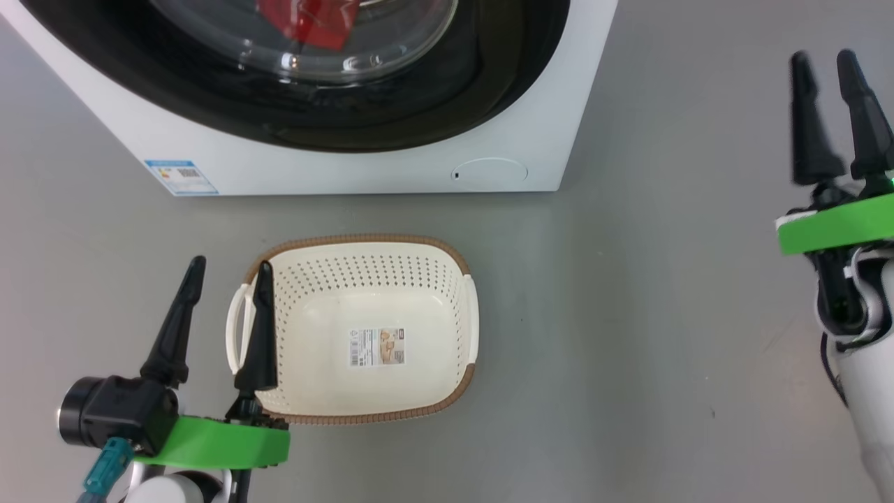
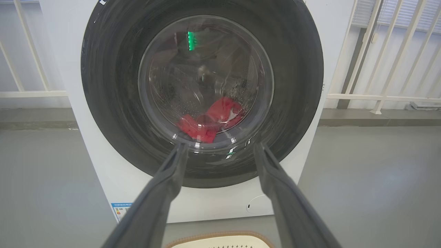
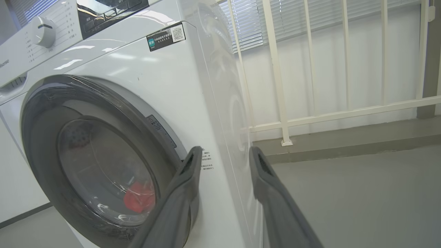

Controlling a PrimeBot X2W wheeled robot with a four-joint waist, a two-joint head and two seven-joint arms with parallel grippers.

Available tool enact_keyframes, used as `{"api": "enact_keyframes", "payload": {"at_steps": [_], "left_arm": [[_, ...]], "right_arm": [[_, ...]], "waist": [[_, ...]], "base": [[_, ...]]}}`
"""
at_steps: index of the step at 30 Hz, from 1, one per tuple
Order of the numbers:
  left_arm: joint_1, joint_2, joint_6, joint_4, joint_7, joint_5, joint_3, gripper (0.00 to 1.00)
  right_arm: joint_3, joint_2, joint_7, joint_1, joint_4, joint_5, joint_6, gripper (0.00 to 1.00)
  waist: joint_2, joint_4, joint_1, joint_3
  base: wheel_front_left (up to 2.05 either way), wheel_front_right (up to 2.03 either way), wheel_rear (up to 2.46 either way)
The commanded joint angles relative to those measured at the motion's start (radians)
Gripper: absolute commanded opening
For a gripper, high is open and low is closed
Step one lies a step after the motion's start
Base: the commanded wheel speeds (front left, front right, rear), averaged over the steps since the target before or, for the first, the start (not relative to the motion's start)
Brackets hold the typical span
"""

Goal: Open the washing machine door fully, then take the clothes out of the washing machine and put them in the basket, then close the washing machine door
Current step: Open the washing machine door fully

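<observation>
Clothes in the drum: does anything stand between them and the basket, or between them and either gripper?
Yes: the washing machine door is shut, so the clothes lie behind its glass. The left gripper and the right gripper are open, empty, clear of the door. The basket stands on the floor in front.

Grey floor (image 1: 663,314), smooth and matt. Standing on it: a white washing machine (image 1: 363,171) and, near its front but apart from it, a cream perforated basket (image 1: 363,279) with a brown rim, open side up. Beside the machine, a raised grey kerb (image 3: 344,137).
</observation>
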Motion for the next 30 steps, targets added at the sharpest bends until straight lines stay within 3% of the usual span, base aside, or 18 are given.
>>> {"api": "enact_keyframes", "payload": {"at_steps": [1, 16, 30], "left_arm": [[-0.030, 0.015, -0.013, -0.033, -0.012, -0.015, 0.025, 1.00], [-0.066, 0.015, -0.021, -0.055, -0.012, -0.026, 0.020, 1.00], [-0.101, 0.015, -0.021, -0.076, -0.012, -0.046, 0.013, 1.00]], "right_arm": [[0.021, -0.023, -0.006, -0.035, -0.012, 0.028, -0.001, 0.00], [0.179, -0.174, 0.032, -0.255, 0.099, 0.464, -0.001, 0.00], [0.249, -0.256, 0.252, -0.465, 0.144, 0.790, -0.001, 0.00]], "waist": [[-0.0001, 0.016, 0.0000, 0.024], [-0.0001, 0.060, 0.0000, 0.110], [-0.0001, 0.096, 0.0000, 0.192]], "base": [[0.00, 0.00, 0.00], [0.00, 0.00, 0.00], [0.00, 0.00, 0.00]]}}
